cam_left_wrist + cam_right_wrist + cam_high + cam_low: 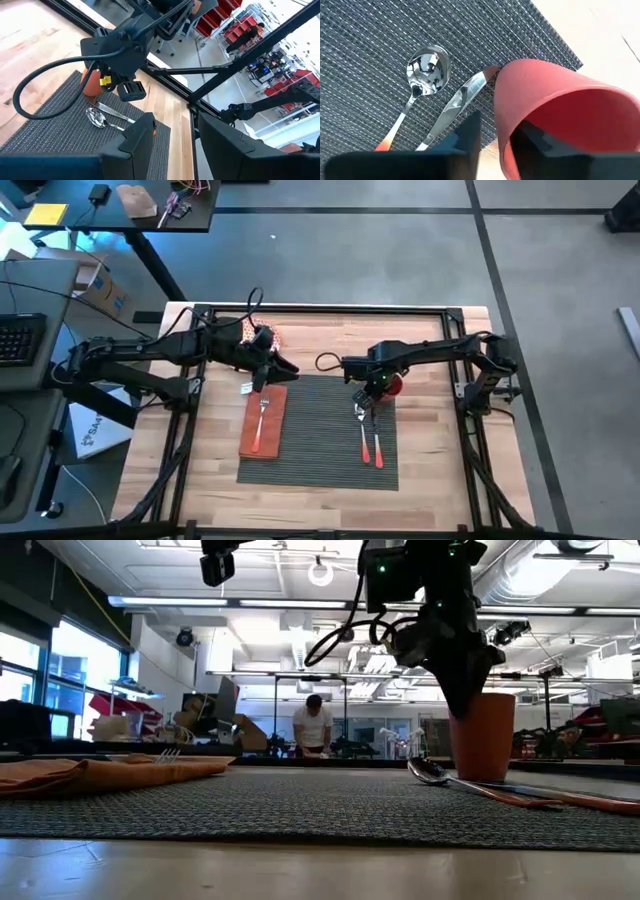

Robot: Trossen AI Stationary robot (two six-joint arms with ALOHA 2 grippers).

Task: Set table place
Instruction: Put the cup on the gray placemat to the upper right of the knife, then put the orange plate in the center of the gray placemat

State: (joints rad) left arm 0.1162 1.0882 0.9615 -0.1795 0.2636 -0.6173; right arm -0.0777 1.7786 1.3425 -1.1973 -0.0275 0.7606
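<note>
The right gripper (496, 137) straddles the red cup's (555, 110) rim on the placemat (320, 430) — spoon (422, 75) and knife (460, 102) beside it — while the left gripper (172, 145) hovers parted.

Even overhead light; ceiling tubes (250, 602) glare at twelve o'clock in the low view. Spoon (427, 70) mirrors bright highlights. Near surface (300, 875) edge blurred; wrist-view fingers (135, 145) soft, dark.

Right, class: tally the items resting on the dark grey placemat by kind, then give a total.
Orange folded fabric napkin: 1
Orange-handled metal fork: 1
Orange-handled metal spoon: 1
Orange-handled metal knife: 1
Red plastic cup, with the right gripper at its rim: 1
Total: 5
</note>
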